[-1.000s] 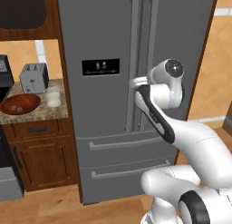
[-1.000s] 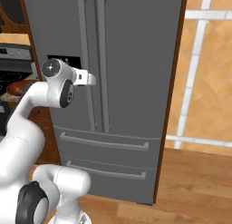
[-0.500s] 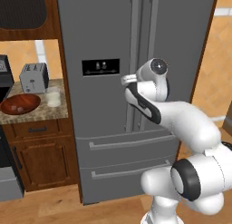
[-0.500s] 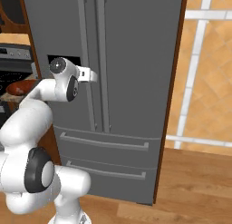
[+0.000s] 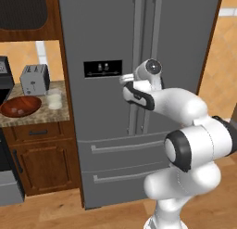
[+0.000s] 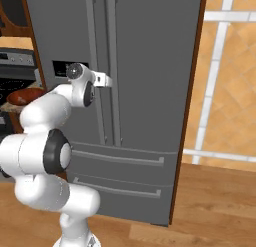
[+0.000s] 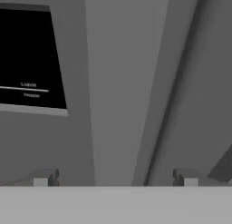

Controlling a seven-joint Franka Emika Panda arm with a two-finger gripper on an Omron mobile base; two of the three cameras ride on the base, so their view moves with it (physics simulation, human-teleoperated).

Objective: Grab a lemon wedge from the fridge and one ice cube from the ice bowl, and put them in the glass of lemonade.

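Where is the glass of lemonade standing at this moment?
In the left base view, the glass of lemonade stands on the counter, between the toaster and the fridge.

Grey fridge [image 5: 106, 33] shut (both doors), pale glass [image 5: 54, 99] beside wooden bowl [image 5: 21, 105] on counter

arm [image 5: 185, 103]: raised, elbow bent | fingers [image 7: 43, 177]: spread wide, nothing between them
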